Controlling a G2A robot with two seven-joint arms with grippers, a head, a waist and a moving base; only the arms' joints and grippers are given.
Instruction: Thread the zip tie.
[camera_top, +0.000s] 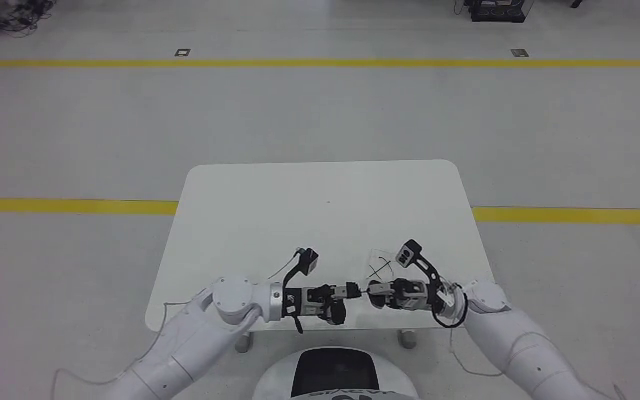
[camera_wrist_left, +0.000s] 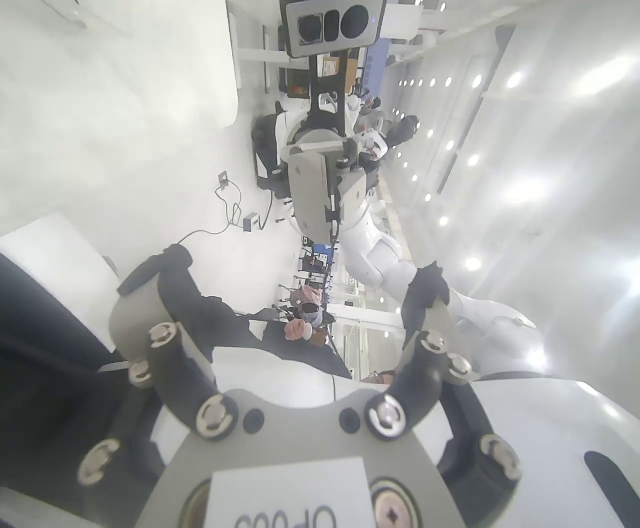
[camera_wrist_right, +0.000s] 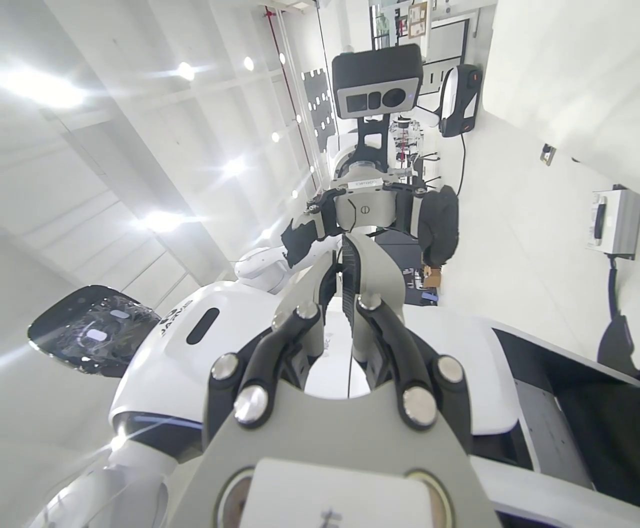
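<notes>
Both grippers face each other closely above the front edge of the white table (camera_top: 320, 210). My right gripper (camera_top: 372, 293) (camera_wrist_right: 340, 250) is shut on the zip tie (camera_top: 378, 266), a thin dark strap reaching out from the fingertips toward my left gripper. In the right wrist view the zip tie (camera_wrist_right: 348, 372) shows as a thin dark line between the nearly touching pads. My left gripper (camera_top: 350, 292) (camera_wrist_left: 300, 270) stands open, its black-tipped fingers wide apart with nothing between them. It sits just in front of the right gripper (camera_wrist_left: 325, 200), a short gap away.
The bare table top stretches away from the grippers. Around the table is a grey floor with yellow lines (camera_top: 320, 63). A white box with cables (camera_wrist_right: 612, 225) stands on the floor off to one side.
</notes>
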